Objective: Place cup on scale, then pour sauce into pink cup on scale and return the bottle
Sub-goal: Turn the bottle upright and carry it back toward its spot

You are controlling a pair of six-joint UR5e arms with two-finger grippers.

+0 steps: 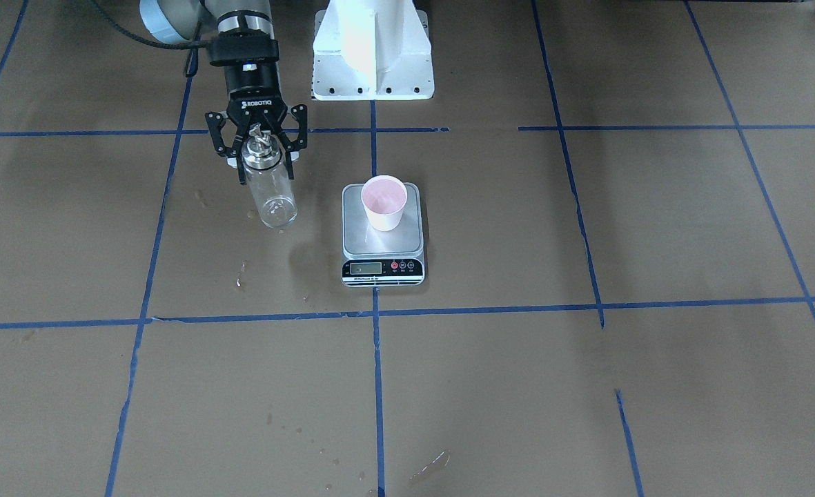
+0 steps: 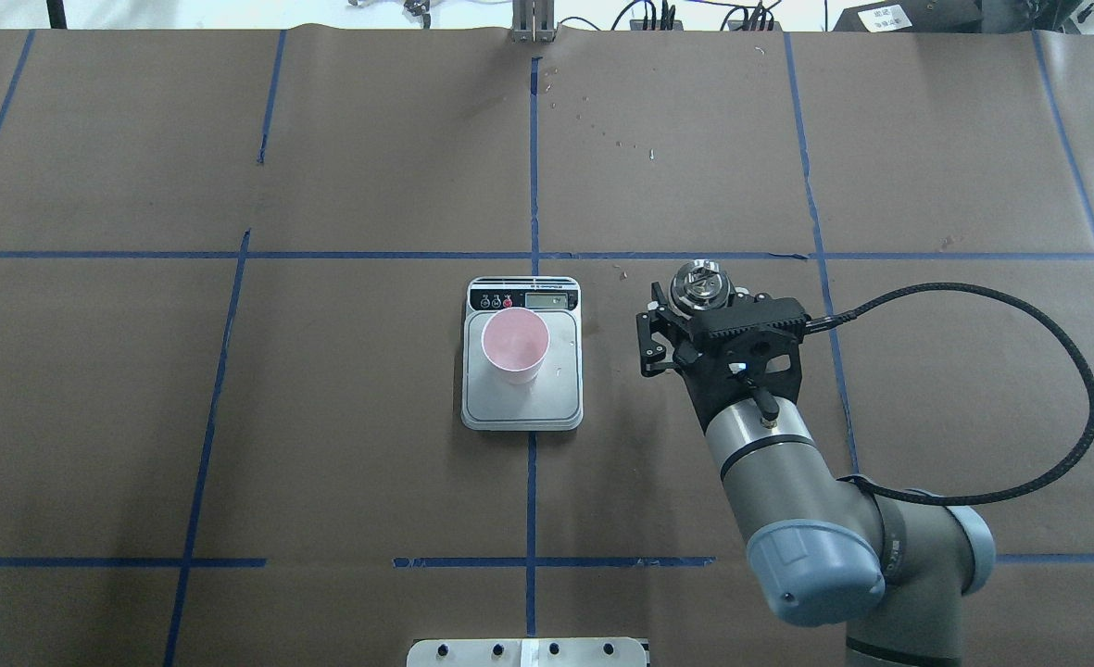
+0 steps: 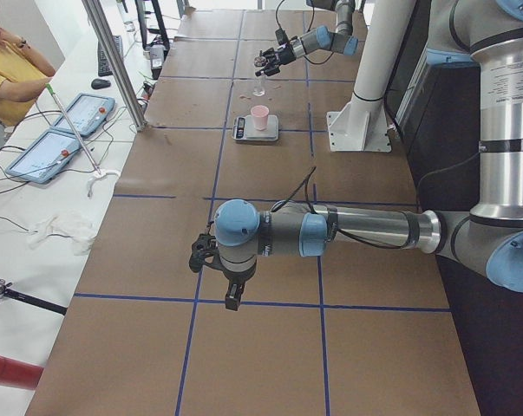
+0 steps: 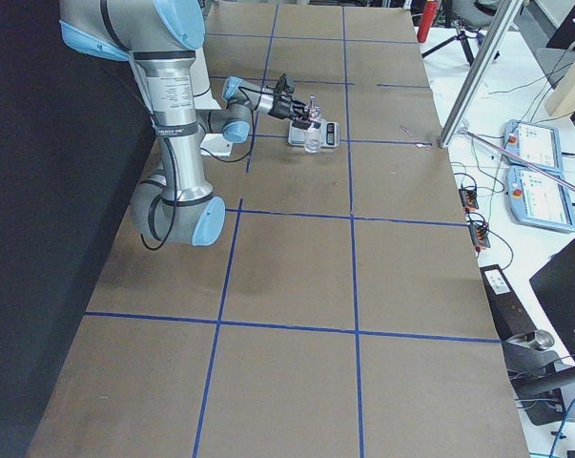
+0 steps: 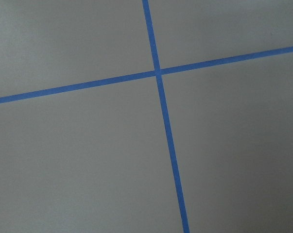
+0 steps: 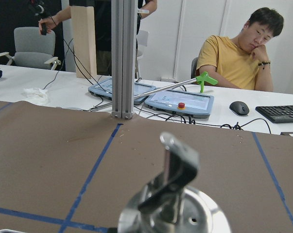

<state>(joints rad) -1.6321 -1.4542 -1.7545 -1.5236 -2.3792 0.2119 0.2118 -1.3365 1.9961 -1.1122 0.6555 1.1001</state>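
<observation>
The pink cup stands upright on the steel scale, also in the overhead view, cup on scale. The clear glass bottle with its metal cap and spout is held up above the table to the robot's right of the scale. My right gripper is closed on the bottle's top; it also shows from above. How much sauce is in the bottle I cannot tell. My left gripper hangs high over bare table far from the scale; open or shut I cannot tell.
Brown paper with blue tape lines covers the table. Wet spots lie near the bottle. The white robot base stands behind the scale. An operator sits past the far edge, beside a metal post.
</observation>
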